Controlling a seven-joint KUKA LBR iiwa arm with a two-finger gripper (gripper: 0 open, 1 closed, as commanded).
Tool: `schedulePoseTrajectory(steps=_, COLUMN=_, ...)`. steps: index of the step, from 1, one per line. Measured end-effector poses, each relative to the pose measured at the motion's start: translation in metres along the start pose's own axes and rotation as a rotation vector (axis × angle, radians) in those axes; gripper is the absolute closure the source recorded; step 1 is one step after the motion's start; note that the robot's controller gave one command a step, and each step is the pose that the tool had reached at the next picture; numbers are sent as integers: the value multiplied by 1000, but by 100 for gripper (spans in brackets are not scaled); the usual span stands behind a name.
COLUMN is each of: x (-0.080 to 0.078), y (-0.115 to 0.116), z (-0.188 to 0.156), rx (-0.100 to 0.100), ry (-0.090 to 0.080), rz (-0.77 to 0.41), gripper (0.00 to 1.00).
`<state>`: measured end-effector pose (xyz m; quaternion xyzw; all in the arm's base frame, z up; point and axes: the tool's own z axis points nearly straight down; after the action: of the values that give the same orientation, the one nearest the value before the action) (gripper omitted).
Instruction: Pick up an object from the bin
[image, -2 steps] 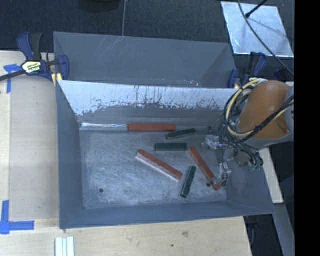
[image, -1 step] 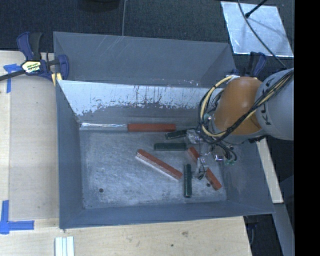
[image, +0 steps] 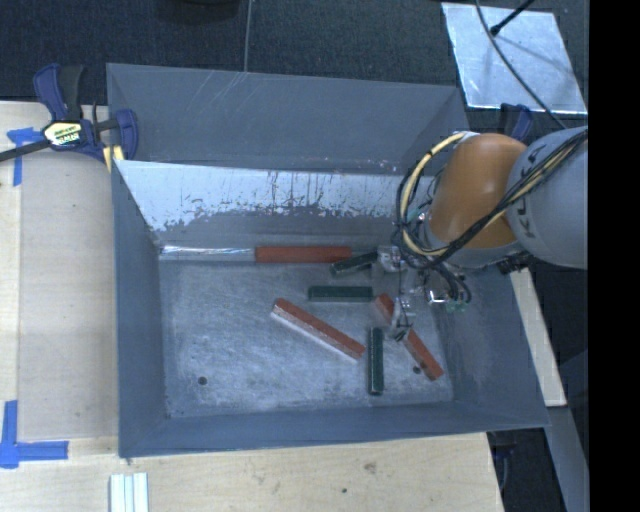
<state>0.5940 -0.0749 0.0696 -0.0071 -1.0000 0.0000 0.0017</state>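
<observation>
One gripper (image: 403, 322) is seen low in the right part of the bin (image: 140, 300), hung below an orange cover (image: 480, 190) and looped cables (image: 412, 205). Whether it is spread or clenched cannot be told, since its tip is lost among dark fittings.

It is placed directly over a red stick (image: 426, 360), which lies diagonally on the floor near the right wall. The middle of that stick is hidden beneath the gripper, and its lower end is pointed toward the near right corner. Whether the stick is touched or gripped cannot be told either.

Just left of the gripper, a green stick (image: 376, 362) is laid running from back to front, close beside the red stick. A second green stick (image: 340, 293) is laid crosswise farther back, its right end near the gripper. Between the two, a tan-edged stick (image: 318, 329) is set on a slant, with its lower end just beside the top of the green stick. A brown stick (image: 300, 255) is laid along the foot of the back wall. A dark speck (image: 203, 380) is seen well apart, on the left of the floor.
</observation>
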Motion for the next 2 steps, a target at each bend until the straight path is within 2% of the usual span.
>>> schedulePoseTrajectory(steps=1, x=-1, y=0, z=-1, rx=0, ry=-7, rz=-1, gripper=100)
schedulePoseTrajectory(steps=2, x=0, y=0, z=0, rx=1, ry=-1, rz=-1, gripper=0)
